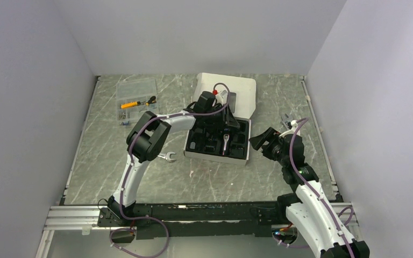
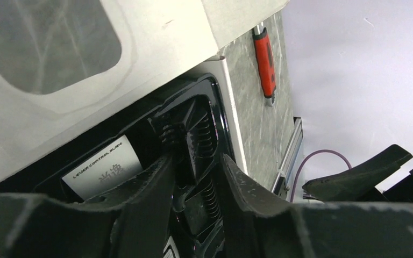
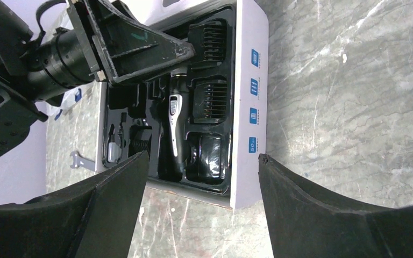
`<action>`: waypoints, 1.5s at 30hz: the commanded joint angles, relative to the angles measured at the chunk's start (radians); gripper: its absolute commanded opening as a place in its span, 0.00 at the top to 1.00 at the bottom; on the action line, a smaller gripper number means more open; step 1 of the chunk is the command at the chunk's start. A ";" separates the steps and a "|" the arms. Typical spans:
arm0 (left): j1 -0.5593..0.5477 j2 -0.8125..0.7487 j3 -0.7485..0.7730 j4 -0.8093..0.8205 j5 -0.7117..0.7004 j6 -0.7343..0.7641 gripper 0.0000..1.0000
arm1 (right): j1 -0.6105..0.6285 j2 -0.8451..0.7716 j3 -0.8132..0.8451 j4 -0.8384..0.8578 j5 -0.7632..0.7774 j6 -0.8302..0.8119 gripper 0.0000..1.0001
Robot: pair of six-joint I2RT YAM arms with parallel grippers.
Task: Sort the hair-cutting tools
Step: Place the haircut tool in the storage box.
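The slim black-and-silver clipper [image 3: 175, 129] is laid in a white box's [image 3: 250, 80] black tray [image 3: 209, 153], with black combs [image 3: 211, 99] at its 3 o'clock in the right wrist view. The left gripper [image 2: 196, 158] is held slightly spread over the tray. The right gripper [image 3: 203, 157], at the box's 3 o'clock from above, is spread wide.

Clipper [image 3: 175, 129] head hidden under left end effector [image 2: 196, 161]; wrench [image 2: 263, 54] partly behind lid [image 2: 156, 37].

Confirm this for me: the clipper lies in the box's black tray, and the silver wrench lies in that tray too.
Not quite. The clipper does lie in the black tray, but the silver wrench lies on the table, outside the box. The right wrist view shows this.
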 commanded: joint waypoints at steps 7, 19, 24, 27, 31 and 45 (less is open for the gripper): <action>-0.008 -0.049 0.056 -0.182 -0.081 0.146 0.35 | -0.007 -0.023 0.021 0.013 -0.020 -0.001 0.23; -0.005 -0.203 0.016 -0.240 -0.178 0.238 0.41 | -0.008 -0.036 0.012 0.024 -0.031 -0.003 0.23; -0.018 -0.165 0.056 -0.205 -0.148 0.230 1.00 | -0.010 -0.045 0.012 0.017 -0.031 -0.013 0.23; -0.033 -0.140 0.092 -0.213 -0.149 0.241 1.00 | -0.012 -0.048 0.013 0.014 -0.028 -0.020 0.23; -0.042 -0.094 0.147 -0.244 -0.153 0.252 1.00 | -0.014 -0.044 0.020 0.014 -0.029 -0.026 0.23; -0.046 0.027 0.226 -0.331 -0.191 0.275 1.00 | -0.018 -0.020 0.024 0.017 -0.037 -0.031 0.23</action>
